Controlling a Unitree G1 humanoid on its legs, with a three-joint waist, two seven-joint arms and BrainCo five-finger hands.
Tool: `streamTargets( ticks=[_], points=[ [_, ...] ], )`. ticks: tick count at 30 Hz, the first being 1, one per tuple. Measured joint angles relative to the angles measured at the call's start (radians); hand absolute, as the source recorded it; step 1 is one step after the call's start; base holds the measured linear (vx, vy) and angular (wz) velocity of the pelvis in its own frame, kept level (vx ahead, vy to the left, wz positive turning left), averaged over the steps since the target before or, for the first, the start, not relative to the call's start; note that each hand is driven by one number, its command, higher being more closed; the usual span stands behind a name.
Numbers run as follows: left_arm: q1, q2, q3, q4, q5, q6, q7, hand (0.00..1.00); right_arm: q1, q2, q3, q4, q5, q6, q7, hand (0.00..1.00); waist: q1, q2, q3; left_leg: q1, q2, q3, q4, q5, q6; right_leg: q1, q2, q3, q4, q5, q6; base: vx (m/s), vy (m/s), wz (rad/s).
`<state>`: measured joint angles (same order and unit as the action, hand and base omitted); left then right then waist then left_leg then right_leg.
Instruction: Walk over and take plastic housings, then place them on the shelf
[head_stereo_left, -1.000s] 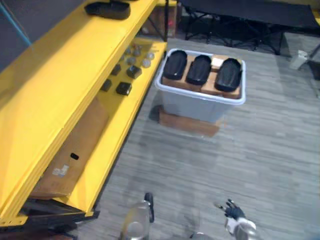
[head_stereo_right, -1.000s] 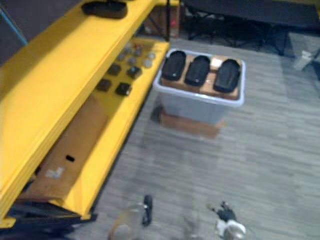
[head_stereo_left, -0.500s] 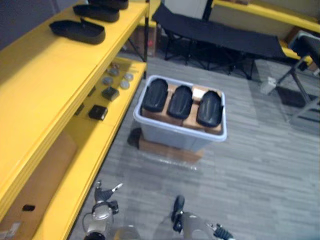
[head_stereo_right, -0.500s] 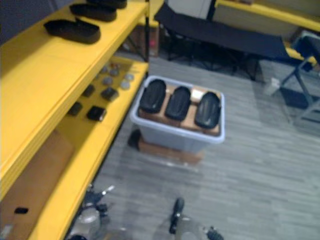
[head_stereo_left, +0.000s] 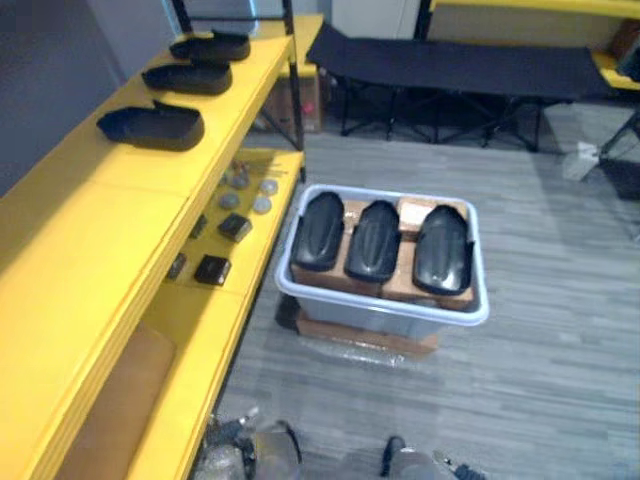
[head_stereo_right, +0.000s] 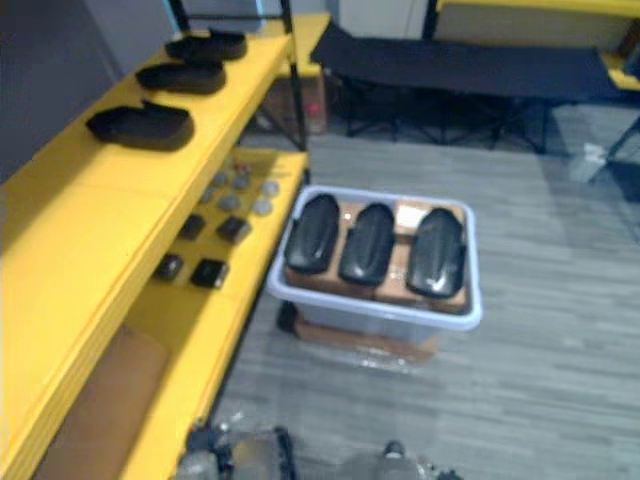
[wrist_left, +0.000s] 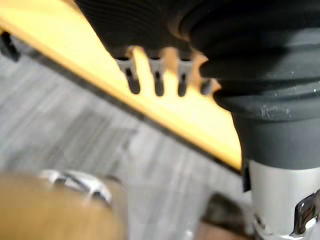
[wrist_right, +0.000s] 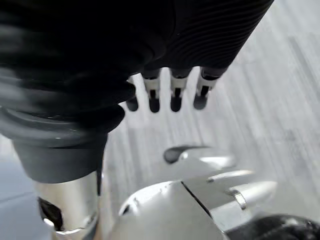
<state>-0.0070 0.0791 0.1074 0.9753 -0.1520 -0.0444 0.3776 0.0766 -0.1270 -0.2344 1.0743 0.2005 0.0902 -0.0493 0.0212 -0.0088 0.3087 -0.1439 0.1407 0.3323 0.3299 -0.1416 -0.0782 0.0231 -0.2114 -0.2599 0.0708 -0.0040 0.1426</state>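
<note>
Three black plastic housings (head_stereo_left: 375, 240) lie side by side in the grey bin (head_stereo_left: 382, 305), propped on cardboard blocks (head_stereo_left: 400, 280) whose lower parts the bin wall hides. The bin stands on a brown board (head_stereo_left: 365, 335) on the floor, and only the board's front edge can be seen. To the left of the bin runs the yellow shelf (head_stereo_left: 110, 230). Its top level carries three more housings (head_stereo_left: 152, 124) in a row, and the level nearest the bin holds small dark and grey parts (head_stereo_left: 212, 269) too small to identify. Behind the bin stands a black folding cot (head_stereo_left: 450, 70). The left hand (wrist_left: 158, 75) and right hand (wrist_right: 172, 95) hang well short of the bin, fingers straight and loose, empty; past the left hand's fingers runs a yellow shelf edge.
</note>
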Motion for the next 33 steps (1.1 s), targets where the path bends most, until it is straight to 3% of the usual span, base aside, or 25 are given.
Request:
streamTargets(
  ticks=[2, 5, 8, 9, 10, 13, 16, 18, 21, 23, 24, 26, 29, 31, 33],
  points=[
    [-0.005, 0.012, -0.013, -0.005, 0.004, -0.02, -0.008, 0.0, -0.001, 0.0, -0.004, 0.003, 0.0, -0.002, -0.014, 0.0, -0.003, -0.007, 0.006, -0.003, -0.04, 0.005, -0.03, 0.006, 0.022, -0.007, -0.031, -0.005, -0.017, 0.011, 0.015, 0.18, 0.137, 0.04],
    [-0.015, 0.01, -0.053, -0.041, 0.001, -0.051, -0.011, 0.0, -0.01, 0.007, -0.005, 0.006, -0.037, -0.024, -0.012, 0.0, -0.007, 0.006, 0.009, 0.004, -0.075, -0.019, -0.049, 0.012, 0.039, 0.017, -0.051, -0.047, -0.026, 0.015, 0.024, 0.22, 0.073, 0.31],
    [-0.017, 0.005, -0.117, -0.082, 0.004, -0.085, -0.011, 0.0, -0.033, 0.013, 0.082, -0.015, -0.173, -0.153, 0.028, 0.0, -0.005, 0.007, 0.008, 0.009, -0.08, -0.078, -0.049, 0.014, 0.043, 0.057, -0.041, -0.104, -0.028, 0.016, 0.025, 0.16, -0.033, 0.41],
    [-0.017, -0.002, -0.137, -0.086, 0.005, -0.089, -0.01, 0.0, -0.036, -0.008, 0.174, -0.051, -0.215, -0.196, 0.046, 0.0, -0.002, 0.006, 0.008, 0.009, -0.078, -0.087, -0.049, 0.015, 0.043, 0.067, -0.037, -0.119, -0.028, 0.016, 0.025, 0.1, -0.042, 0.34],
    [-0.017, -0.013, -0.175, -0.081, 0.01, -0.089, -0.009, 0.0, -0.058, -0.056, 0.39, -0.167, -0.254, -0.237, 0.072, 0.0, 0.009, 0.003, 0.007, 0.008, -0.074, -0.109, -0.049, 0.015, 0.043, 0.074, -0.029, -0.131, -0.028, 0.016, 0.024, 0.09, -0.037, 0.25],
    [-0.023, -0.015, -0.209, -0.064, 0.045, -0.081, -0.006, 0.0, -0.177, -0.063, 0.758, -0.416, -0.307, -0.269, 0.167, 0.0, 0.048, -0.009, 0.0, 0.014, -0.058, -0.131, -0.066, 0.02, 0.034, 0.087, -0.009, -0.155, -0.03, 0.012, 0.016, 0.05, -0.057, 0.21],
    [-0.032, -0.005, -0.206, -0.053, 0.056, -0.078, -0.005, 0.0, -0.27, -0.023, 0.885, -0.573, -0.311, -0.288, 0.245, 0.0, 0.084, -0.019, -0.005, 0.04, -0.05, -0.134, -0.101, 0.024, 0.027, 0.105, 0.001, -0.156, -0.033, 0.011, 0.014, 0.03, -0.013, 0.14],
    [-0.027, 0.023, -0.197, -0.042, 0.093, -0.058, -0.006, 0.0, -0.31, 0.003, 0.931, -0.752, -0.239, -0.282, 0.269, 0.0, 0.099, -0.045, -0.02, 0.072, -0.048, -0.134, -0.112, 0.025, 0.025, 0.129, 0.003, -0.154, -0.031, 0.014, 0.01, 0.04, 0.029, 0.05],
    [0.0, 0.061, -0.178, -0.035, 0.116, -0.049, -0.007, 0.0, -0.318, 0.002, 0.837, -0.949, -0.098, -0.258, 0.21, 0.0, 0.098, -0.076, -0.041, 0.09, -0.043, -0.129, -0.112, 0.025, 0.025, 0.137, 0.007, -0.152, -0.026, 0.03, -0.012, 0.01, 0.046, -0.11],
    [0.011, 0.068, -0.145, -0.033, 0.129, -0.051, -0.007, 0.0, -0.325, 0.002, 0.682, -1.028, -0.021, -0.241, 0.114, 0.0, 0.092, -0.09, -0.049, 0.095, -0.042, -0.128, -0.112, 0.024, 0.026, 0.137, 0.008, -0.15, -0.023, 0.041, -0.028, -0.04, 0.076, -0.04],
    [0.025, 0.068, -0.117, -0.034, 0.132, -0.057, -0.008, 0.0, -0.341, 0.0, 0.537, -1.05, 0.006, -0.229, 0.044, 0.0, 0.083, -0.092, -0.051, 0.107, -0.041, -0.123, -0.114, 0.022, 0.028, 0.139, 0.008, -0.146, -0.02, 0.052, -0.04, -0.06, 0.07, -0.09],
    [0.057, 0.072, -0.077, -0.047, 0.14, -0.064, -0.009, 0.0, -0.337, -0.016, 0.393, -1.068, 0.029, -0.228, -0.046, 0.0, 0.076, -0.095, -0.052, 0.13, -0.043, -0.1, -0.114, 0.02, 0.031, 0.145, 0.001, -0.137, -0.017, 0.057, -0.039, -0.11, 0.095, -0.31],
    [0.123, 0.071, -0.046, -0.053, 0.17, -0.064, -0.021, 0.0, -0.277, -0.068, 0.206, -1.059, 0.09, -0.223, -0.134, 0.0, 0.068, -0.094, -0.054, 0.15, -0.046, -0.076, -0.115, 0.018, 0.031, 0.15, -0.005, -0.12, -0.02, 0.057, -0.038, -0.1, 0.051, -0.28],
    [0.173, 0.07, -0.041, -0.053, 0.17, -0.064, -0.037, 0.0, -0.228, -0.134, 0.066, -0.919, 0.164, -0.209, -0.178, 0.0, 0.047, -0.092, -0.055, 0.141, -0.045, -0.074, -0.11, 0.019, 0.031, 0.141, -0.001, -0.121, -0.023, 0.056, -0.037, -0.15, 0.022, -0.14],
    [0.187, 0.072, -0.039, -0.071, 0.17, -0.067, -0.038, 0.0, -0.226, -0.16, 0.008, -0.813, 0.191, -0.2, -0.213, 0.0, 0.042, -0.089, -0.057, 0.098, -0.033, -0.076, -0.084, 0.015, 0.031, 0.118, 0.0, -0.121, -0.018, 0.044, -0.026, -0.21, 0.008, -0.05]
  ],
)
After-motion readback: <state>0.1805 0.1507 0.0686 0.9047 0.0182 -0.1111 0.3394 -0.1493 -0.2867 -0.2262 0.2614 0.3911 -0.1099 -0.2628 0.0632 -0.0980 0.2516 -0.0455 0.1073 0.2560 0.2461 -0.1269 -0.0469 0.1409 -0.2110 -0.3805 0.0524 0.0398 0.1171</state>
